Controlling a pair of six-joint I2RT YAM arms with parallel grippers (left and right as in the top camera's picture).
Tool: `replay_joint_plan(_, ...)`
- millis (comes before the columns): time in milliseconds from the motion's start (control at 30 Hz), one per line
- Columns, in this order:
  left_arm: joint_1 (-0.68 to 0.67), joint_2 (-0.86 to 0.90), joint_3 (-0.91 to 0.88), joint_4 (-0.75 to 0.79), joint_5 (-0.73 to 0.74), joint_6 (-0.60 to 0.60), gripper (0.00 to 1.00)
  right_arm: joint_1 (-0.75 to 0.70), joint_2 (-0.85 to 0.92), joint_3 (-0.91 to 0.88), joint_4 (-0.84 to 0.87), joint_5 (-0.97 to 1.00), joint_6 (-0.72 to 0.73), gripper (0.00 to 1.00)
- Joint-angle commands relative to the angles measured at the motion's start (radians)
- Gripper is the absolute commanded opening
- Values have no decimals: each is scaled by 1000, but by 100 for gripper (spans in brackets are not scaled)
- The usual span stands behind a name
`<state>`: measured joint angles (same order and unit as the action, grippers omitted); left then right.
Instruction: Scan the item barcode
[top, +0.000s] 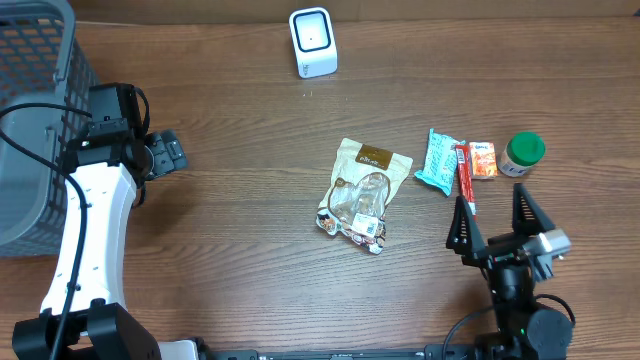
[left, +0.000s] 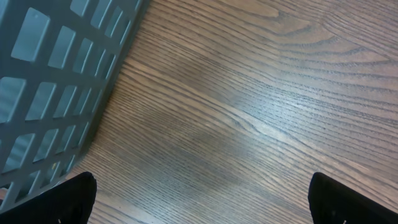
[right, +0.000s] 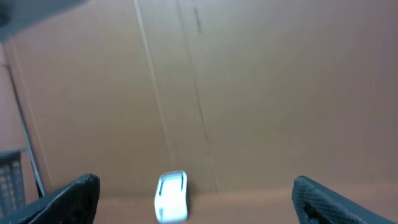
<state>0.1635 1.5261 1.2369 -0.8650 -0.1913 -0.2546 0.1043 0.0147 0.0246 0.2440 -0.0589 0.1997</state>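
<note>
Overhead | snack bag (top: 365, 195) mid-table | scanner (top: 313, 42) beyond | left gripper (top: 166, 152) apart | right gripper (top: 489, 197) apart

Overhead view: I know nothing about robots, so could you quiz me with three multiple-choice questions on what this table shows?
1. Where on the table does the white scanner stand?
A) far side, near the middle
B) near left corner
C) near right corner

2. What colour is the lid of the jar?
A) red
B) green
C) yellow

3. How is the right gripper?
A) shut on the jar
B) open, holding nothing
C) shut on nothing

Answers:
1 A, it sits at the top of the overhead view, opposite the arms.
2 B, the round cap seen from above is green.
3 B, the right wrist view shows nothing between its spread fingers.
</note>
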Motion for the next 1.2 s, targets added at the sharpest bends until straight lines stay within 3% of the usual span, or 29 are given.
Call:
replay_joint_plan(0, 0, 3, 16, 2, 1, 16, 100, -6, -12, -17, -59, 32, 17, 100)
replay_joint_plan(300, 0, 3, 16, 2, 1, 16, 100, -6, -12, -17, -324, 80, 14, 100)
replay_joint_plan(1167, 0, 3, 16, 2, 1, 16, 100, -6, -12, -17, -326, 80, 14, 100)
